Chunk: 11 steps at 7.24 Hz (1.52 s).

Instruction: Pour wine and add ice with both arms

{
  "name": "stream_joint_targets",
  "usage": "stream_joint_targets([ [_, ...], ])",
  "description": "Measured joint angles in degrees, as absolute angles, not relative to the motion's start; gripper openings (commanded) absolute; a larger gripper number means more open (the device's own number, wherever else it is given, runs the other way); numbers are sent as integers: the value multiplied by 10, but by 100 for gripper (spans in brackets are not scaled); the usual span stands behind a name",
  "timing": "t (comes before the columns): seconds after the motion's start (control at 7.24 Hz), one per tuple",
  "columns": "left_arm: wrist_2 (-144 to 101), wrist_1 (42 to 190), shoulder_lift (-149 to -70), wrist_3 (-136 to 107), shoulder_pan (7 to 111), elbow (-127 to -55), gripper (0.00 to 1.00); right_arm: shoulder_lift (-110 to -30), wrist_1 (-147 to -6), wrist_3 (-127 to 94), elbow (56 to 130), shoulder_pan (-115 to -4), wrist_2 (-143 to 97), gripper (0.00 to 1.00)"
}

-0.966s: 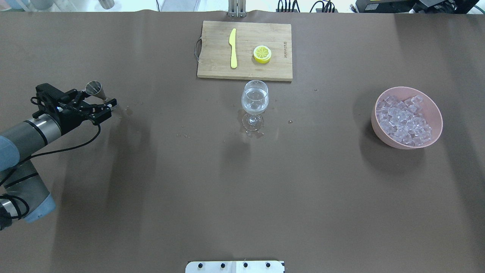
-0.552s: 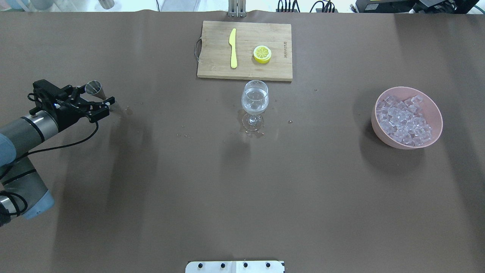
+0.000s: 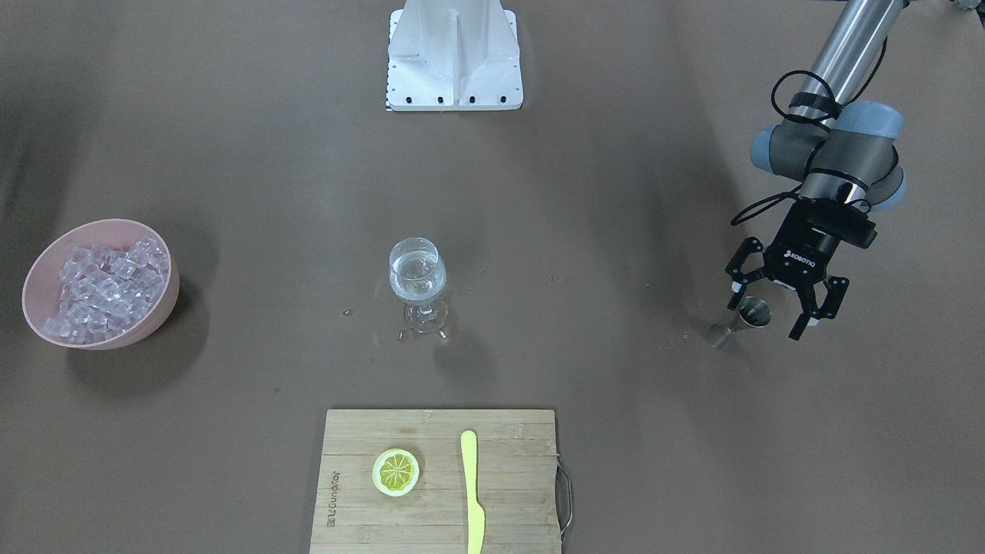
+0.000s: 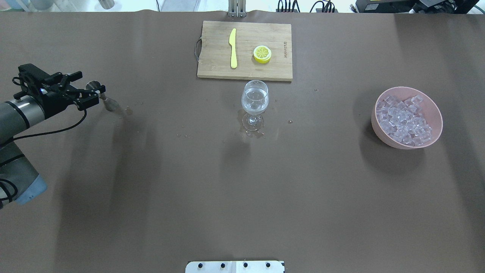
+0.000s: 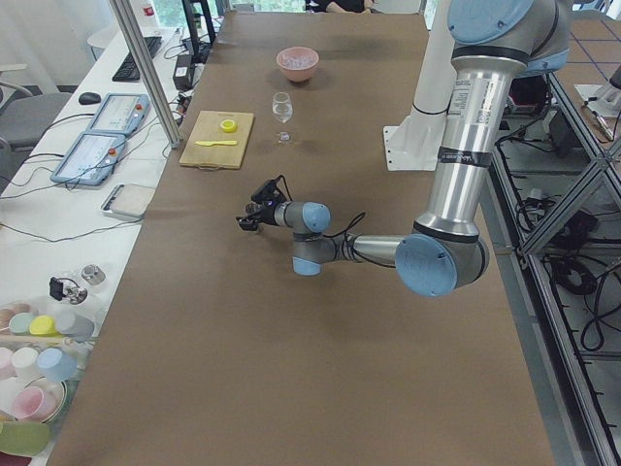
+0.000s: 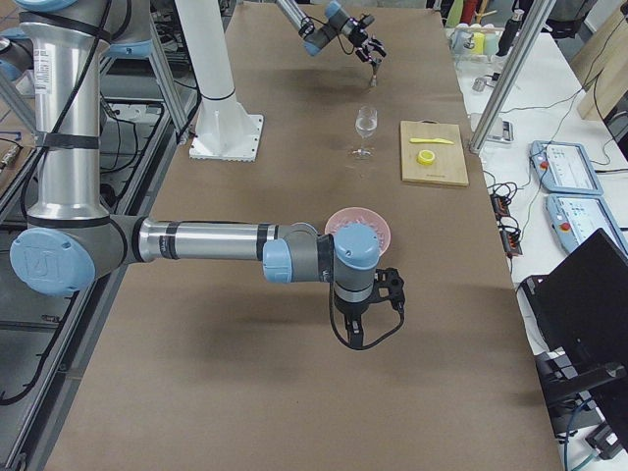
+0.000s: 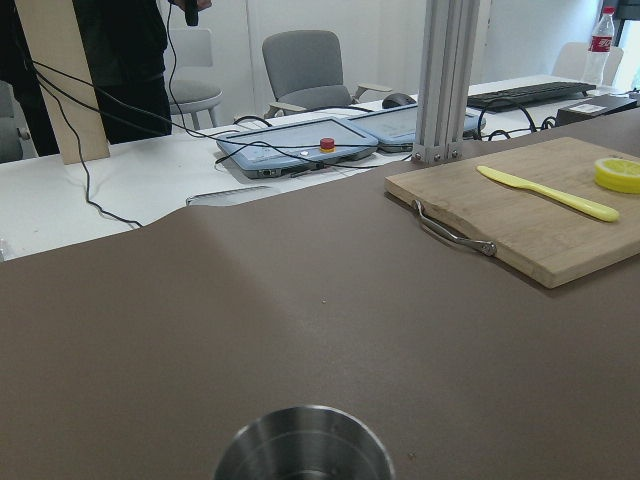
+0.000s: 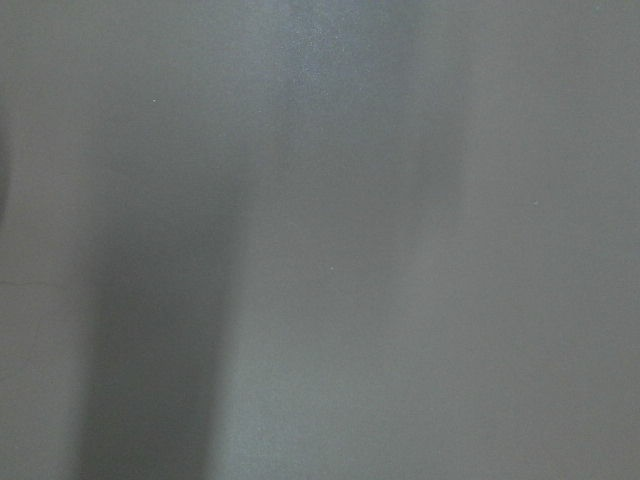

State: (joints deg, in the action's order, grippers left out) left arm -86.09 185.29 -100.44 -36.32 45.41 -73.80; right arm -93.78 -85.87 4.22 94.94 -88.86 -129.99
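Left claw (image 4: 90, 82) is what I am watching: its jaws are spread wide and hold nothing. A steel jigger (image 4: 101, 94) stands on the counter (image 4: 242, 189) in the gap between the fingers. I cannot tell whether either finger touches it. On the left wrist feed the jigger's open rim fills the bottom edge, with the cutting board (image 4: 244, 50) beyond it.

The right claw (image 6: 391, 287) shows only from the side camera on the robot's right, hanging over the counter just in front of the pink bowl (image 4: 380, 131). I cannot tell whether it is open or closed. Its wrist feed gives me only bare brown surface.

The wine (image 4: 254, 106) sits as a shallow clear pool in the wine glass (image 4: 255, 94), which stands upright mid-counter, just beside the board's near edge, with wet spots around its foot. The ice (image 4: 403, 120) is heaped in the pink bowl, well apart on the robot's right. A yellow knife (image 4: 233, 48) and a lemon slice (image 4: 262, 54) lie on the board.
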Motion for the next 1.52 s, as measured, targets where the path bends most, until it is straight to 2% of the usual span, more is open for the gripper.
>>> stream_joint_targets([
  [0.28,-888,1831,-997,-367,466,-774,97,-938,-859,42,950,-889,-1300,100],
  [0.55,-983,1767,-992,-372,520,-818,97,-938,-859,42,950,-889,-1300,100],
  [1.1,-1292,1442,-986,-337,738,-976,97,-938,-859,42,949,-889,-1300,100],
  [1.52,-1349,1197,-967,-51,847,-998,98,-938,-859,42,949,-889,-1300,100],
])
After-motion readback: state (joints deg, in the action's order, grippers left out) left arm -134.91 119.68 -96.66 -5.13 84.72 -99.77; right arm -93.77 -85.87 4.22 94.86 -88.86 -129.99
